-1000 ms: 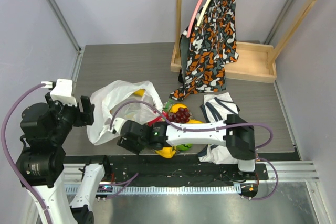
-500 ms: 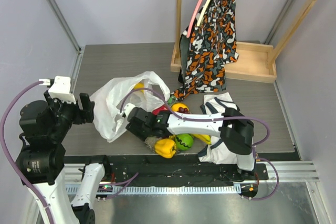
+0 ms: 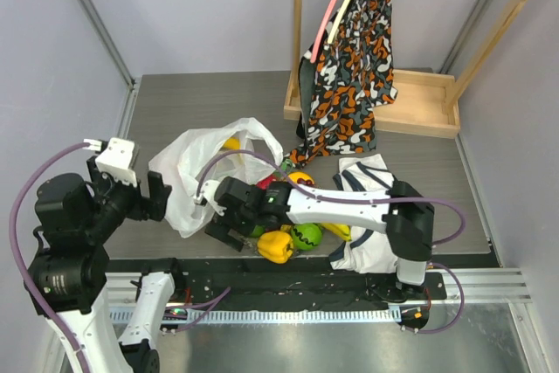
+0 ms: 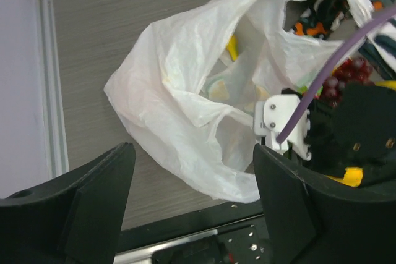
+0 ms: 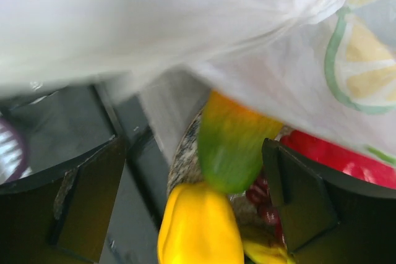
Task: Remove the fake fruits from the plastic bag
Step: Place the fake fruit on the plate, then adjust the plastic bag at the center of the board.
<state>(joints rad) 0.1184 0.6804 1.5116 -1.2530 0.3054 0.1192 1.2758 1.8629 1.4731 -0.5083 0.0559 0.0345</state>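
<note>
Right fingers (image 5: 74, 208) sprang apart; only wrist view shows mango (image 5: 232, 146) between. Left fingers (image 4: 93, 208) spread, bag (image 4: 173, 103) below.

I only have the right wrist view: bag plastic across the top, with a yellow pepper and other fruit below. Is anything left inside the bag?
Observer: Yes. The left wrist view looks into the mouth of the plastic bag, and one yellow fruit sits inside it.
Operator: Is the left gripper holding the bag?
Observer: No. The left gripper is open. The bag lies beyond its spread fingers, and nothing looks pinched.
</note>
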